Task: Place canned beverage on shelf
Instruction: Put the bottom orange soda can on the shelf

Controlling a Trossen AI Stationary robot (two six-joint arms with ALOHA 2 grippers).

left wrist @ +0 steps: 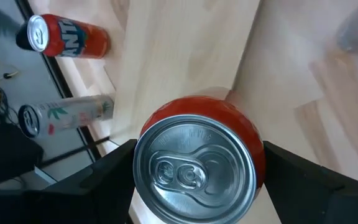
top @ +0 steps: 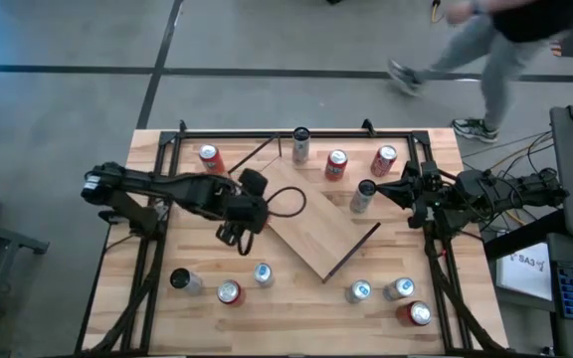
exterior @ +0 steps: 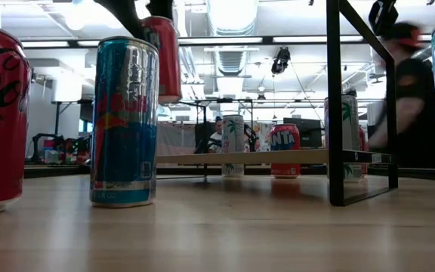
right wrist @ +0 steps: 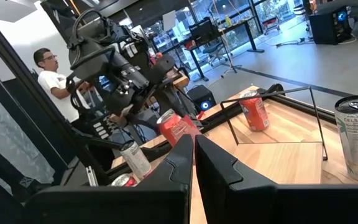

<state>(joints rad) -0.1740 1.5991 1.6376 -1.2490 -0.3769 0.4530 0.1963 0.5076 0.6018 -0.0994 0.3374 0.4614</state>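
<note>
Gripping a red canned beverage (left wrist: 197,163) between widely spread fingers, the left gripper (top: 233,223) holds it in the air just off the shelf's (top: 318,231) edge; the right gripper (top: 403,186), fingers fully closed and empty, waits beside the shelf's opposite side.

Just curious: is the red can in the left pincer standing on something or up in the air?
In the air: the red can hangs above the tabletop, in the left pincer.
</note>
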